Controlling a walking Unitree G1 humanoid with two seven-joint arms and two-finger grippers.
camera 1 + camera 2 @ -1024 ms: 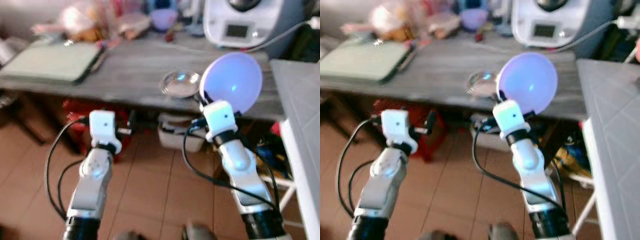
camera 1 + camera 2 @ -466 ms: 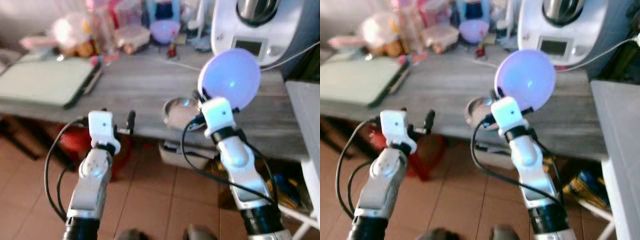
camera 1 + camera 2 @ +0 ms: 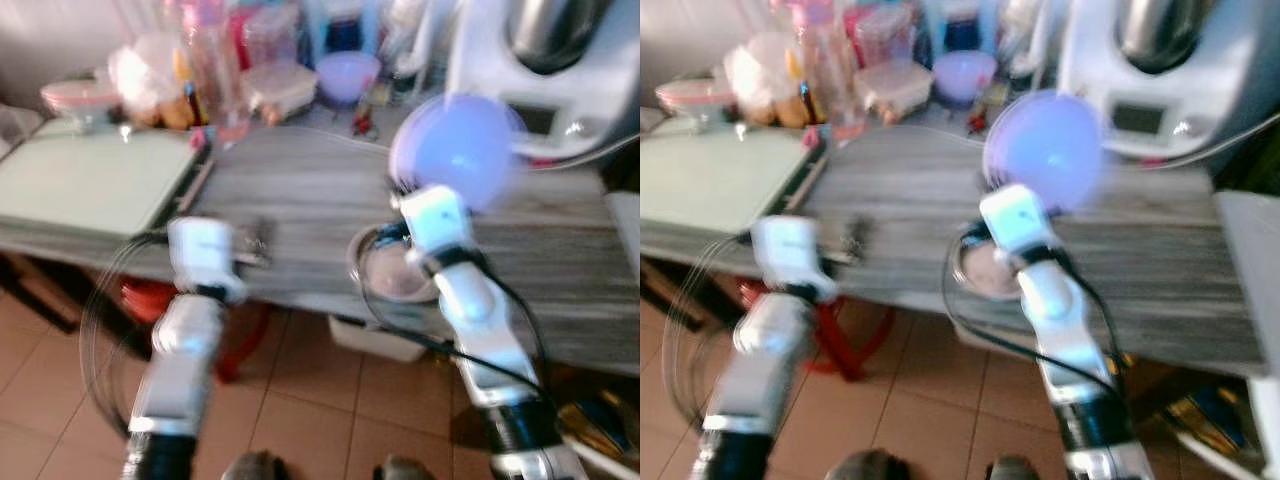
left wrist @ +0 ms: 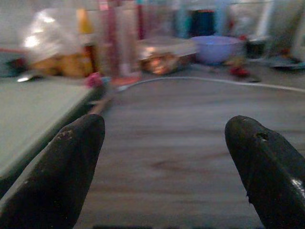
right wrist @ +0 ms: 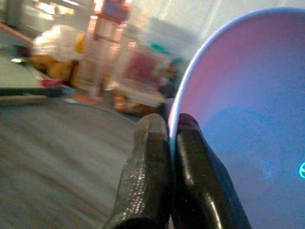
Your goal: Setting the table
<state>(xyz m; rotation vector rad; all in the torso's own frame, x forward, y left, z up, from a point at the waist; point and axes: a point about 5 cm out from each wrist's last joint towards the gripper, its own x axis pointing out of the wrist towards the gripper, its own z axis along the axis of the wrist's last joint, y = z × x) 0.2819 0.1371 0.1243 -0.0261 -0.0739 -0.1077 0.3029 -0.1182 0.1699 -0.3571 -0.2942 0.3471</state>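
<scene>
Ideally, with the right gripper (image 5: 171,143) pinching the lilac bowl (image 3: 455,150) by its rim, centre-right over the grey table (image 3: 290,200), it needed lowering level; the left gripper (image 4: 164,157) gaped empty.

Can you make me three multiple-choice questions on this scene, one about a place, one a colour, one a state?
1. Where does the shallow clear glass dish sit?
A. near the front edge of the grey wooden table
B. on the tiled floor
C. on the pale green mat

2. What colour is the round plastic bowl held by the right tool?
A. red
B. lilac
C. black

3. How are the left tool fingers?
A. clamped on a cup
B. shut, empty
C. spread apart, empty

Key: 1 A, the dish lies by the table edge; 2 B, the bowl looks lilac; 3 C, table shows between the two fingers.
</scene>
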